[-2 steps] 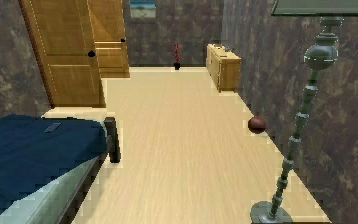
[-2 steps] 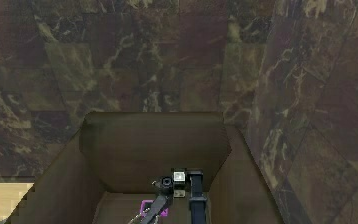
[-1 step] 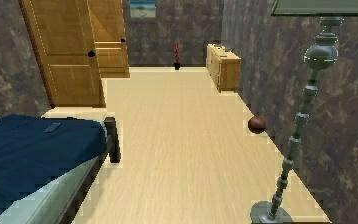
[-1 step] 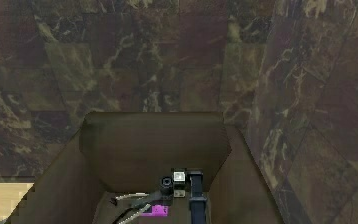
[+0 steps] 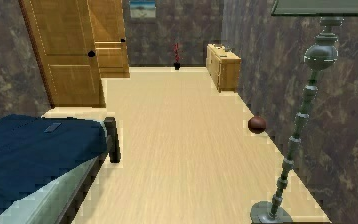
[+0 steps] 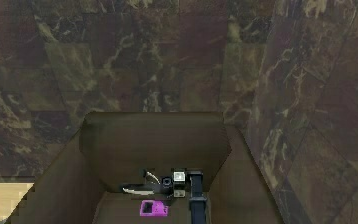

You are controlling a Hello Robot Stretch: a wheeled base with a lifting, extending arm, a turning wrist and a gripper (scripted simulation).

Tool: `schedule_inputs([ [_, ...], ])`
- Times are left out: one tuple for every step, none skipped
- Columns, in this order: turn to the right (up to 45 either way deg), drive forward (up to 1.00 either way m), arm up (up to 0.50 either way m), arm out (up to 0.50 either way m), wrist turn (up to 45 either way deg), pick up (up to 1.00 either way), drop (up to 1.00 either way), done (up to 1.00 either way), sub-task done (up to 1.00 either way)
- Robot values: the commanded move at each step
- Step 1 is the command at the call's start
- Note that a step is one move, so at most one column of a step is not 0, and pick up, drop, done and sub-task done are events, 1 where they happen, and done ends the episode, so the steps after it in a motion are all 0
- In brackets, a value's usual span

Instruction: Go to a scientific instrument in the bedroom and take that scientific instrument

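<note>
Gripper (image 6: 137, 185) sat low centre of arm side view, at end of dark arm (image 6: 198, 205). Honestly couldn't tell what fingers were doing, or whether it held anything. Small magenta object (image 6: 153, 208) lay just below fingers near bottom edge, on olive-brown surface with raised sides (image 6: 107, 150). Mottled dark wall (image 6: 137, 60) filled frame above. Forward view: blue-covered bed (image 5: 37, 150) lower left, wooden door (image 5: 62, 50) upper left, low wooden cabinet (image 5: 224, 66) upper right, dark red ball (image 5: 256, 124) on pale floor (image 5: 177, 140), tall lamp (image 5: 305, 110) along right side.
</note>
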Motion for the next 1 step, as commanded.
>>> schedule_inputs([
  [0.0,0.0,0.0,0.0,36.0,0.0,0.0,0.0,0.0],
])
